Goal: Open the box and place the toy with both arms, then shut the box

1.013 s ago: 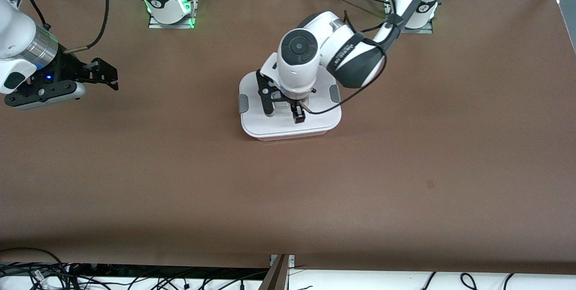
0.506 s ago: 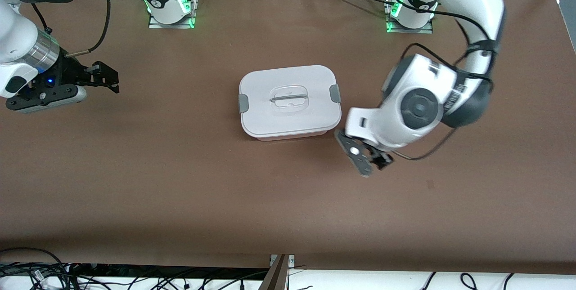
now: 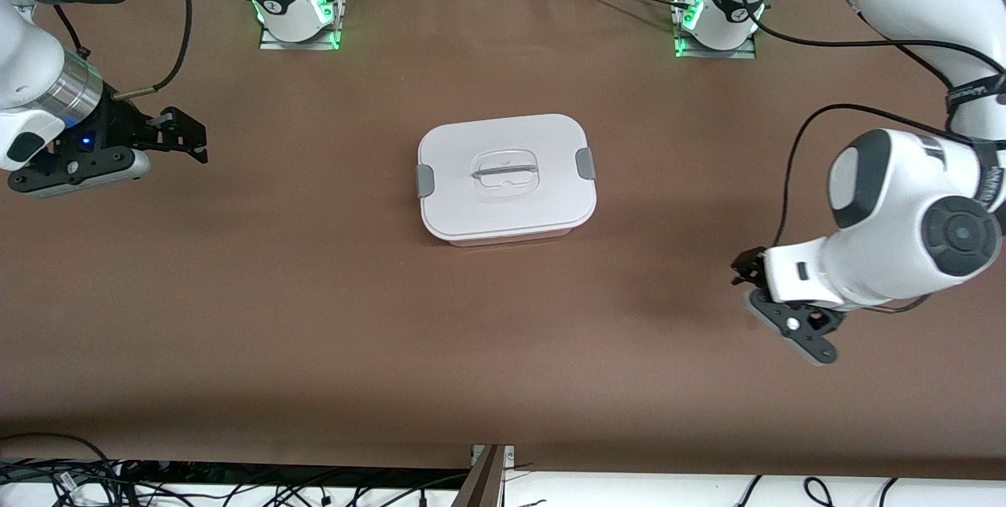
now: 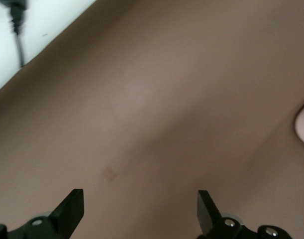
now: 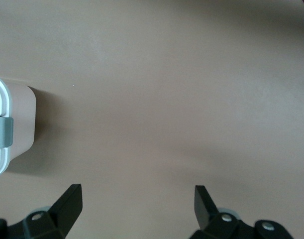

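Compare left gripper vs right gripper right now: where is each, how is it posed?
The left gripper hangs over bare table toward the left arm's end, pointing nearly straight down; the right gripper hangs over the right arm's end, also pointing nearly straight down. In the front view the left gripper's fingers are mostly hidden under its white wrist, while the right gripper's stand in plain sight. Shared: both are open, empty, and clear of the closed box.

L hand point(image 4: 140, 211) open, empty, over counter at L arm's end; R hand point(image 5: 137, 209) open, empty, waiting at R arm's end.
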Controlling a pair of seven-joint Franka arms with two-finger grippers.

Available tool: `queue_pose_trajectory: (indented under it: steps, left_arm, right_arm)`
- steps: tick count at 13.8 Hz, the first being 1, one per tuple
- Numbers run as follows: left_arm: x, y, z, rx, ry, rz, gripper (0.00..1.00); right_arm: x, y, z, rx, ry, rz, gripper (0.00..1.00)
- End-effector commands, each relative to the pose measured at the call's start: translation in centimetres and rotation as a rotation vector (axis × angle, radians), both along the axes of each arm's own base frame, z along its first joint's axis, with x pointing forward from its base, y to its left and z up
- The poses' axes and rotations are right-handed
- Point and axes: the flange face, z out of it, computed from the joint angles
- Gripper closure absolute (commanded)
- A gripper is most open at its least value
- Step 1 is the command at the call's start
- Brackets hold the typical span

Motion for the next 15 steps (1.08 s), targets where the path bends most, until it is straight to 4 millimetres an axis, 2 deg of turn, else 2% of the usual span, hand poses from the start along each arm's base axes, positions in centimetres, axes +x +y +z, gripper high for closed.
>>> queue_pose_trajectory:
  steps: [1, 2, 3, 6, 8, 9, 10, 12, 15]
  left_arm:
    - [-1.0, 1.4, 4.1, 0.012, -0.035, 0.043, 0.0]
    - [-1.7, 2.9, 5.0, 0.026, -0.026, 0.101, 0.0]
    - [-3.3, 4.4, 6.1, 0.039, -0.009, 0.189, 0.0]
    - [-8.6, 6.1, 10.6, 0.048, -0.008, 0.475, 0.0]
    - [-12.2, 5.9, 12.8, 0.061, 0.021, 0.619, 0.0]
    - [-14.0, 5.1, 14.2, 0.066, 0.027, 0.68, 0.0]
    - [-15.5, 4.8, 14.7, 0.082, 0.057, 0.709, 0.0]
    - [-16.6, 4.9, 14.6, 0.11, 0.116, 0.713, 0.0]
    - [-17.2, 5.2, 15.2, 0.108, 0.118, 0.73, 0.0]
  right_arm:
    - [0.2, -0.2, 0.4, 0.0, -0.002, -0.016, 0.0]
    - [0.2, -0.2, 0.4, 0.0, -0.002, -0.016, 0.0]
    - [0.2, -0.1, 0.4, 0.0, -0.004, -0.016, 0.0]
    - [0.2, -0.1, 0.4, 0.001, -0.004, -0.017, 0.0]
    - [0.2, 0.0, 0.4, 0.001, -0.002, -0.015, 0.0]
    - [0.2, -0.1, 0.4, 0.001, -0.002, -0.017, 0.0]
    - [0.2, -0.1, 0.4, 0.001, -0.002, -0.017, 0.0]
    - [0.2, -0.1, 0.4, 0.001, -0.002, -0.017, 0.0]
    - [0.2, -0.1, 0.4, 0.001, -0.002, -0.017, 0.0]
